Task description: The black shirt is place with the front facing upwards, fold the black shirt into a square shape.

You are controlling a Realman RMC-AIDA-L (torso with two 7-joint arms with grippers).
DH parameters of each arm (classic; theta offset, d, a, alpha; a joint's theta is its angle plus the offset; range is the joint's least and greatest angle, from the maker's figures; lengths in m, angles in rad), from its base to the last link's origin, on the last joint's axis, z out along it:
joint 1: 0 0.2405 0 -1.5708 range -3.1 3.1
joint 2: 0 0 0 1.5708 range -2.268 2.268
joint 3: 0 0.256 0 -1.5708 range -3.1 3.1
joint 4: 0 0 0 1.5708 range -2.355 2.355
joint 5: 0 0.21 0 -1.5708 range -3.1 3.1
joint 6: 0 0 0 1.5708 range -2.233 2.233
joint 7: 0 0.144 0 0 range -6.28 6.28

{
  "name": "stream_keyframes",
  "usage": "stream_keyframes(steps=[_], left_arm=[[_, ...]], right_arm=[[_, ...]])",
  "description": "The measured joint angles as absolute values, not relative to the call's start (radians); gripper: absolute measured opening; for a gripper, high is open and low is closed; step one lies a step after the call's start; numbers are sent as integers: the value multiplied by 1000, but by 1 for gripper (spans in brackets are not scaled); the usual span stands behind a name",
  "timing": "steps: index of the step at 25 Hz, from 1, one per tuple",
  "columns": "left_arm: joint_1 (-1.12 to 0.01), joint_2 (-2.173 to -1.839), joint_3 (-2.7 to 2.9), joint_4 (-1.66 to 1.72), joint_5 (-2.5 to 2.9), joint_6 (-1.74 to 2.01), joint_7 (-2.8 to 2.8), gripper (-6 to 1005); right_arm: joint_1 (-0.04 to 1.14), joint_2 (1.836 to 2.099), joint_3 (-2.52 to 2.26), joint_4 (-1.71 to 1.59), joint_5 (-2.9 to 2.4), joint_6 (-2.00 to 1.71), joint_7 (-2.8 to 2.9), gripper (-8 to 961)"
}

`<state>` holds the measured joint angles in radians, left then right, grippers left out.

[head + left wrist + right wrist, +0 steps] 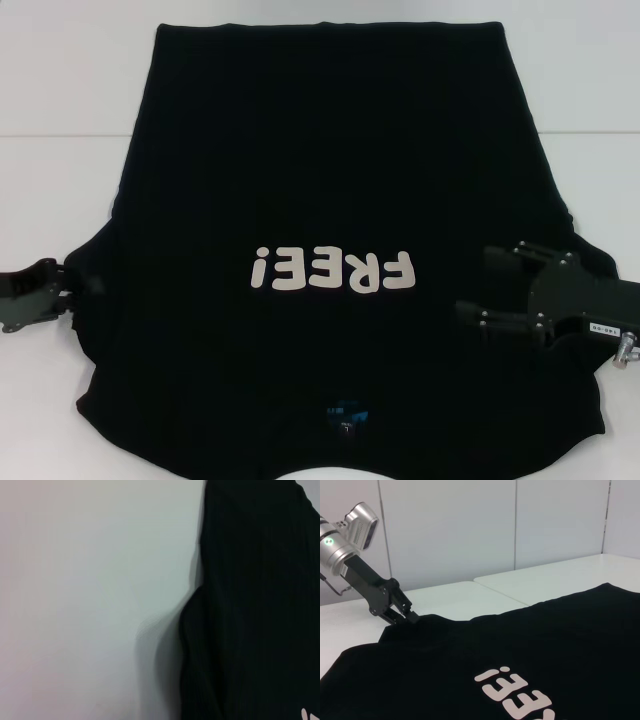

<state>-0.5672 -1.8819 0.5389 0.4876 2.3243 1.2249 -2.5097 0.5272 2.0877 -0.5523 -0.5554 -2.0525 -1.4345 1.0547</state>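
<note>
black shirt point(330, 180) lies flat, front up, on the white table point(60, 80), spread over most of it, collar end nearest the robot and hem at the far edge. Plain black cloth, white block letters "FREE!" point(332, 270) reading upside down from the head camera, small blue-green neck label point(345, 412) at about 6 o'clock of the lettering, close to the near edge. Both sleeves look tucked in, sides bulge out roughly level with the lettering. Fabric mostly smooth, a soft fold runs along the left side edge in the left wrist view. left gripper point(72, 290) sits at 9 o'clock of the lettering, right at the shirt's left edge; in the right wrist view its fingertips meet the cloth edge and are still open, closing on it, the edge raised slightly there. right gripper point(478, 282) is at 3 o'clock of the lettering, over the shirt's right side, fingers pointing inward toward the letters and spread apart, nothing between them; can't tell whether it touches the cloth or hovers just above it. A seam between two table tops point(495, 587) shows beyond the shirt in the right wrist view. No containers in sight.
</note>
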Motion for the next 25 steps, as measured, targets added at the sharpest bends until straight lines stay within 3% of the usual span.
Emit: stream_keyframes(steps=[15, 25], left_arm=[[-561, -1881, 540, 486, 2330, 1220, -2499, 5], [-552, -1844, 532, 549, 2330, 1229, -2499, 6]], right_arm=[[528, 2089, -552, -555, -2054, -1444, 1057, 898], [527, 2088, -546, -555, -2054, -1441, 1058, 898]])
